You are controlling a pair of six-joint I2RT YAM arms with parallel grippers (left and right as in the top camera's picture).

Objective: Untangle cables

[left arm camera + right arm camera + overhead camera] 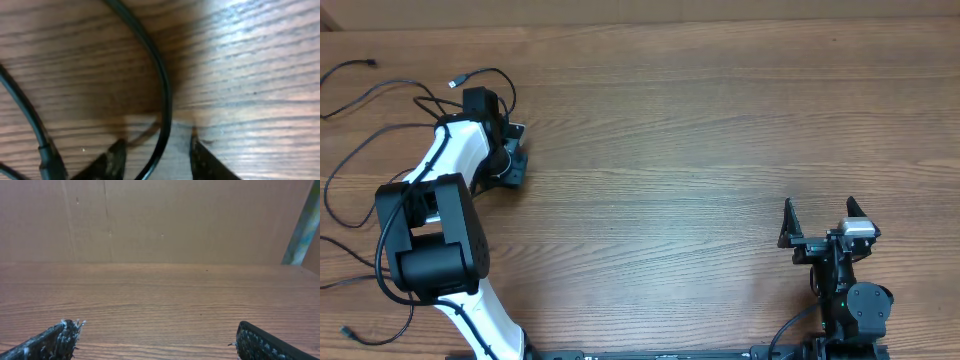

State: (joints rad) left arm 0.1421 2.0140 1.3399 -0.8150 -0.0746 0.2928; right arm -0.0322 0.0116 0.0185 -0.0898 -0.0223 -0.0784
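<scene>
Several thin black cables [380, 135] sprawl over the table's far left, one ending in a silvery plug [453, 82]. My left gripper [510, 150] is down among them at their right edge. In the left wrist view one cable [165, 90] curves down between its fingertips [120, 150]. The left gripper [157, 139] is open, with a gap on both sides of the cord. A second cable [30, 120] runs along the left. My right gripper [822, 212] sits near the front right, open and holding nothing [157, 335].
Brown wooden table [700, 130] throughout. A cardboard wall [160, 220] stands behind the far edge. More cable loops [345, 250] lie beside the left arm's base. A thicker black cord [790, 335] hangs from the right base.
</scene>
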